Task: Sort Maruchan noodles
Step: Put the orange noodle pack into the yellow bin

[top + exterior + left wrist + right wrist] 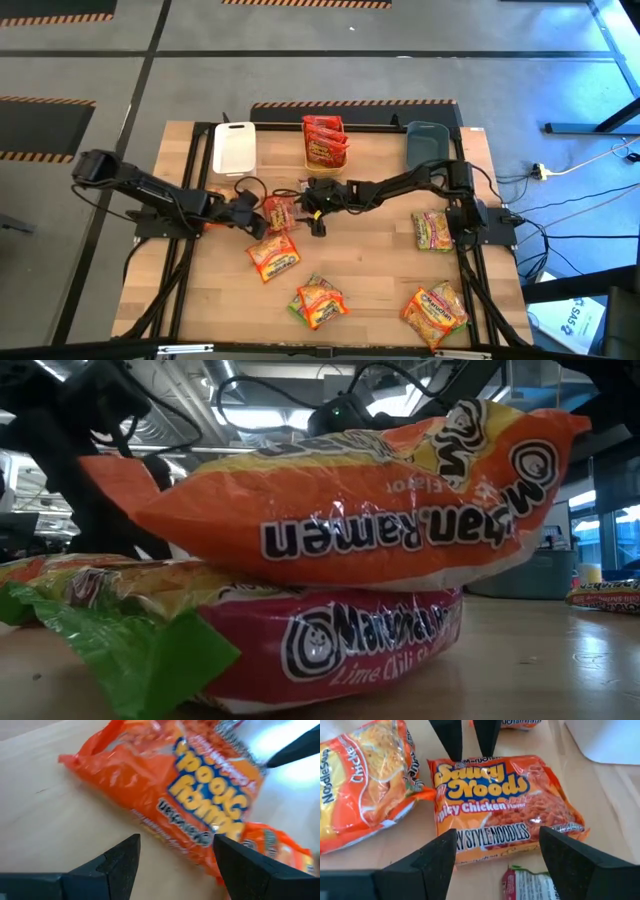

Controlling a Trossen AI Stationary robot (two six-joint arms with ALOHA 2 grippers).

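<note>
Both claws converged on same packet mid-worktop (400,290). Left claw (175,855) fingers apart, nothing gripped, orange Saucy Noods packet (195,805) just ahead of the tips. Right claw (495,852) also spread wide, empty, same packet (502,807) lying flat right under and ahead of it; left claw's tips showing at packet's far edge in that view. In high view, left claw (250,212) and right claw (318,212) face each other with packet (281,213) between.

Other packets: chicken one (362,785) just beside right claw, touching or nearly touching target's corner; small red packet (530,884) near right claw's fingertip. More farther back toward worktop's near edge: one (273,257), a stacked pair (318,302), a pile (436,312), one (432,230) by right arm's base. Yellow bin (325,142) beyond the claws already holds red packets; white bin (234,148) and grey-blue bin (427,141) either side of it.

Risks, judged:
- Claw-to-claw collision, both closing on one packet from opposite sides.
- Flat crinkly film: fingers likely to skate, push the packet instead of pinching it, or nip only a fold and drop it in transit.
- Neighbour chicken packet dragged along or double-picked, given the overlap at the corner.
- Wrong bin if flavour misread; orange fronts look alike.
</note>
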